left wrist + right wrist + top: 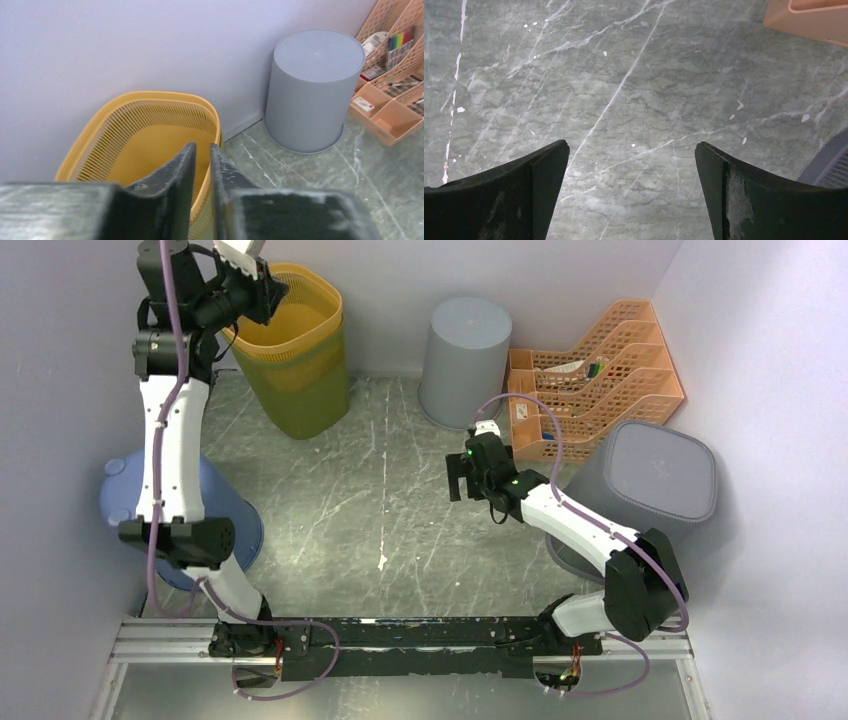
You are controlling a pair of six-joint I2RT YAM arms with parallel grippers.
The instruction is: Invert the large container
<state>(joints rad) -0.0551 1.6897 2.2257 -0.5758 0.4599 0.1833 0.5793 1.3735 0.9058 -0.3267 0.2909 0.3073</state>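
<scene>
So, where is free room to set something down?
The widest bare patch is the middle floor, between the yellow basket, the round grey bin and the right pincer. Crowded: the back right, with orange trays and the square grey bin.

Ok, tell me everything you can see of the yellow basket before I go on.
The yellow basket is a tall plastic bin with an oval mouth, a slatted mesh wall and a smooth solid rim. It stands upright, mouth up, and looks empty inside. It sits at the far left of the marbled table, close to the back wall. The fingers of the left gripper are nearly together over its near rim, not pinching it.
</scene>
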